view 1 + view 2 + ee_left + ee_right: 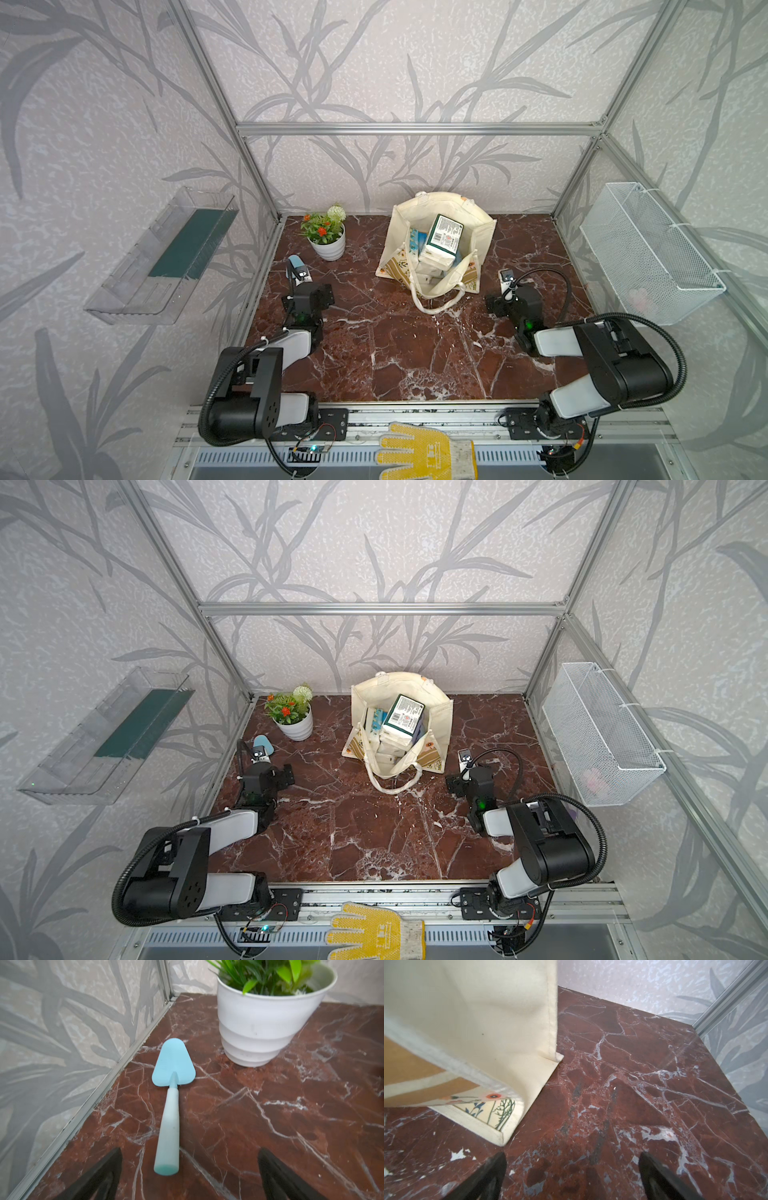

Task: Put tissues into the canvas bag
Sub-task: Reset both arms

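Observation:
The cream canvas bag (484,237) (442,717) stands open at the back middle of the table. Tissues sit inside it: a dark green pack (444,235) (405,715) lies on top, a blue pack (417,241) (375,722) stands beside it, and pale packs (434,259) lie under them. My left gripper (190,1152) (301,279) is open at the left, far from the bag. My right gripper (572,1155) (507,279) is open and empty, just right of the bag's corner (508,1126).
A light blue trowel (169,1109) (295,262) lies by the left wall, its handle end between my left fingers, untouched. A white plant pot (259,1028) (330,247) stands behind it. A wire basket (648,257) hangs on the right wall, a clear tray (166,257) on the left wall. A yellow glove (424,453) lies on the front rail.

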